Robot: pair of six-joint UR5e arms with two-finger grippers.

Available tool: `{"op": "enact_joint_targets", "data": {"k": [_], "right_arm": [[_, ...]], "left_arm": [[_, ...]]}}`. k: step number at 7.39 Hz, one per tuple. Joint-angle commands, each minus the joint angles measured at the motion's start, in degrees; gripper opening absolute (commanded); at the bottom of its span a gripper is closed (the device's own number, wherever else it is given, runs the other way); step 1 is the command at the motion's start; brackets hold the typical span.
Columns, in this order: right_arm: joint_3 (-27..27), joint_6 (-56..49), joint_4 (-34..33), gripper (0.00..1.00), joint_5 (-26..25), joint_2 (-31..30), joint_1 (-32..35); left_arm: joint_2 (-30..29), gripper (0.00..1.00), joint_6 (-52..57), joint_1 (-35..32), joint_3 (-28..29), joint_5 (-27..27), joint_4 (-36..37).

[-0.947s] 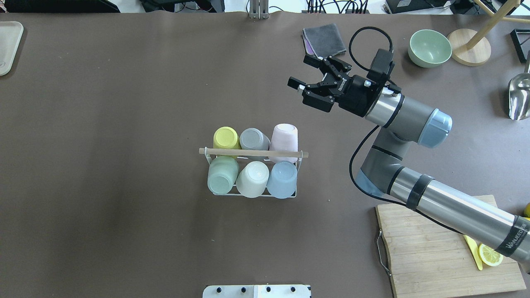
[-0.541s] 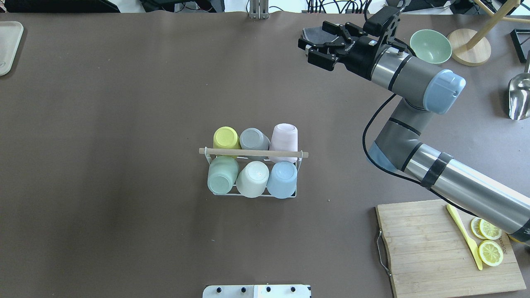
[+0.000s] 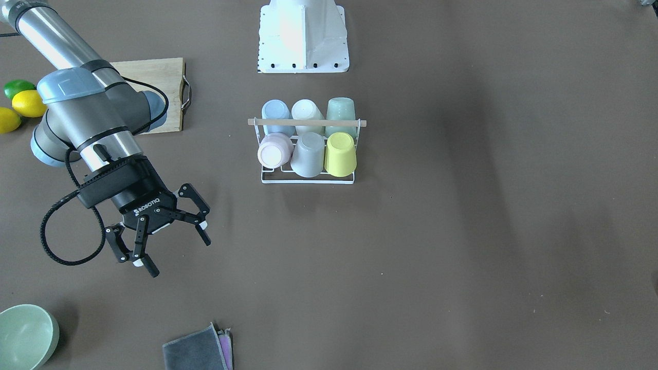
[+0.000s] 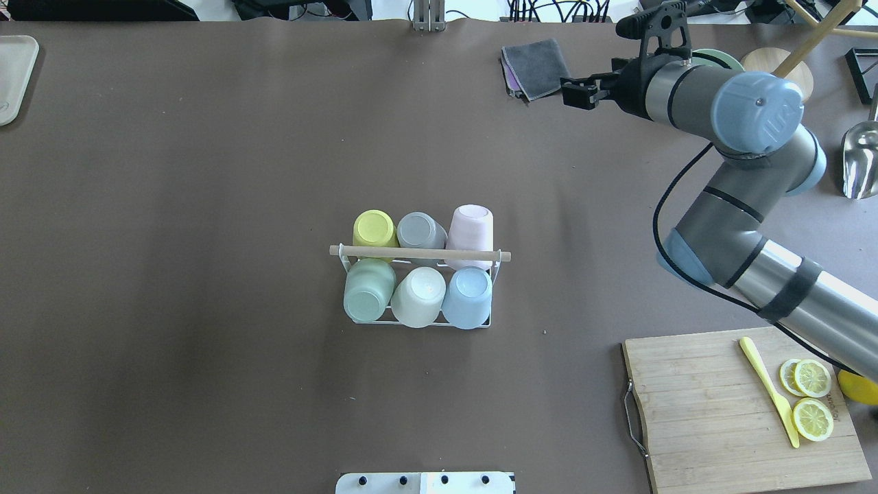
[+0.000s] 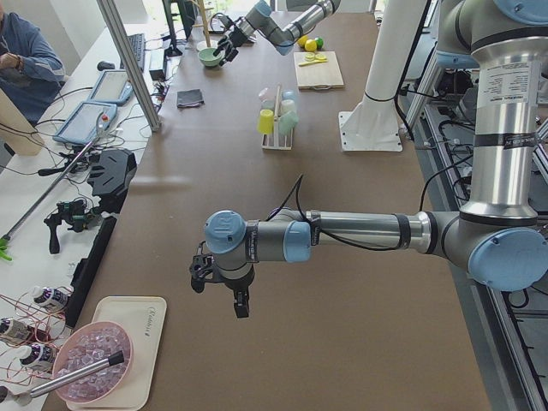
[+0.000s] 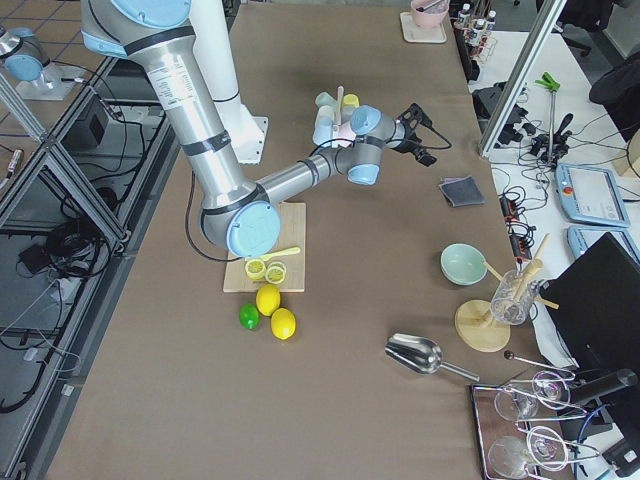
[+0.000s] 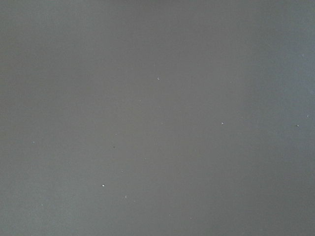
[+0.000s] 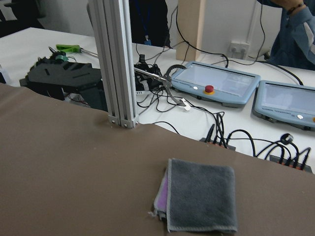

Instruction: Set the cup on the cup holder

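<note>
The white wire cup holder (image 4: 488, 322) with a wooden rod (image 4: 420, 254) stands mid-table. Several cups hang upside down on it: yellow (image 4: 374, 228), grey (image 4: 420, 230), pink (image 4: 470, 231), green (image 4: 369, 291), white (image 4: 419, 296) and blue (image 4: 467, 297). It also shows in the front view (image 3: 307, 180). My right gripper (image 3: 180, 257) is open and empty, well away from the rack near the far right of the table (image 4: 576, 92). My left gripper (image 5: 218, 295) shows only in the left side view, over bare table; it is open. Its wrist view shows only table.
A folded grey cloth (image 4: 537, 65) lies just beyond the right gripper, also in the right wrist view (image 8: 202, 201). A green bowl (image 3: 25, 334), a cutting board (image 4: 706, 412) with lemon slices and a yellow knife, and a steel scoop (image 4: 861, 161) sit on the right.
My right arm has swung down and away from the rack toward the far right edge, near the grey cloth, with its gripper still open. The cups and rack have not moved.
</note>
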Motion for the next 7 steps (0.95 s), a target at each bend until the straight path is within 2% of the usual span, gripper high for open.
{"op": "enact_joint_targets", "data": {"k": [1,2,3,4,5,7], "right_arm": [[9.11,3.39,-13.41,1.0,7.97,-8.43,3.07],[13.42,3.22,-22.44,1.0,14.46,-11.25,6.83],[15.38,2.79,-32.1,1.0,23.58,-11.19,11.48],[16.44,2.43,-38.81,1.0,27.5,-11.62,13.44],[16.63,2.08,-41.92,1.0,30.15,-13.63,14.94],[16.8,-6.13,-42.57,1.0,33.41,-23.96,18.62]], "left_arm": [[0.05,0.98,0.0,0.0,-0.02,0.0,-0.79],[0.05,0.98,0.0,0.0,-0.02,0.0,-0.79],[0.05,0.98,0.0,0.0,-0.02,0.0,-0.79],[0.05,0.98,0.0,0.0,-0.02,0.0,-0.79],[0.05,0.98,-0.09,0.0,-0.1,0.0,-0.79],[0.05,0.98,-0.09,0.0,0.16,0.0,-0.79]]}}
